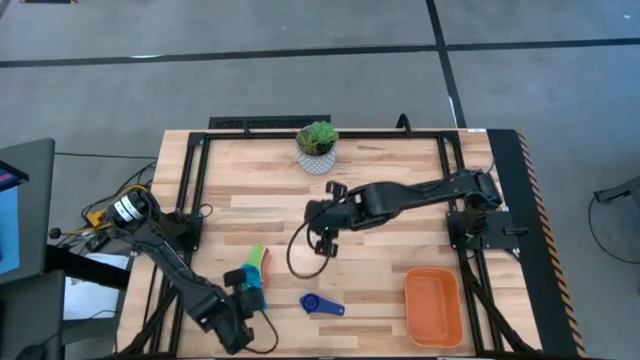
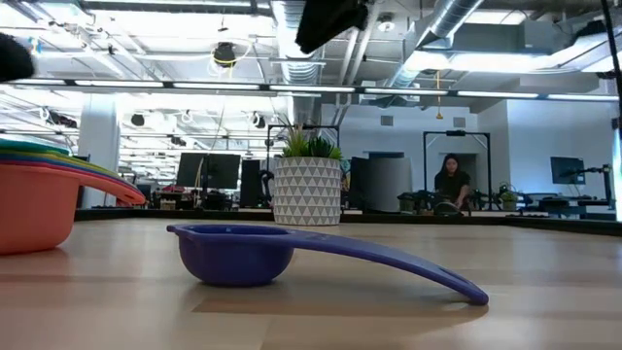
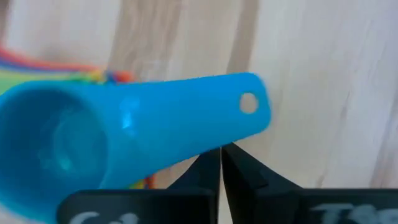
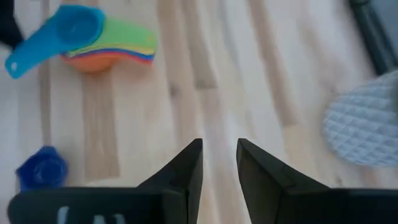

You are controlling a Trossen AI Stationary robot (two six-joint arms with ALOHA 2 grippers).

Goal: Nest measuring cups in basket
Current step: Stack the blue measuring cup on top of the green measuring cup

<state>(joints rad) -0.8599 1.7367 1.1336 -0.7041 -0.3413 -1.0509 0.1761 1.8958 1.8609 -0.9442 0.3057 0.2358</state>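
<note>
A stack of nested measuring cups (image 4: 112, 43) stands on the table near its front left. A light blue cup (image 3: 124, 130) lies on top, its handle (image 4: 18, 62) sticking out sideways. My left gripper (image 3: 221, 155) is shut, its tips at the long edge of that handle. A dark blue cup (image 1: 320, 305) rests alone on its bowl, with the tip of its handle (image 2: 466, 290) on the table. The orange basket (image 1: 433, 305) sits at the front right. My right gripper (image 4: 219, 155) hangs open above the table's middle, holding nothing. My left gripper's shut fingertips (image 3: 211, 158) stand right at the long edge of the light blue cup's handle (image 3: 211, 134), between the bowl and the hole in the handle's end. Whether they touch the handle cannot be told.
A white patterned pot with a green plant (image 1: 317, 145) stands at the far middle of the table. A black cable (image 1: 300, 255) loops below the right arm. The dark blue cup lies between the nested cups and the basket. A person (image 2: 452, 180) sits far off in the room.
</note>
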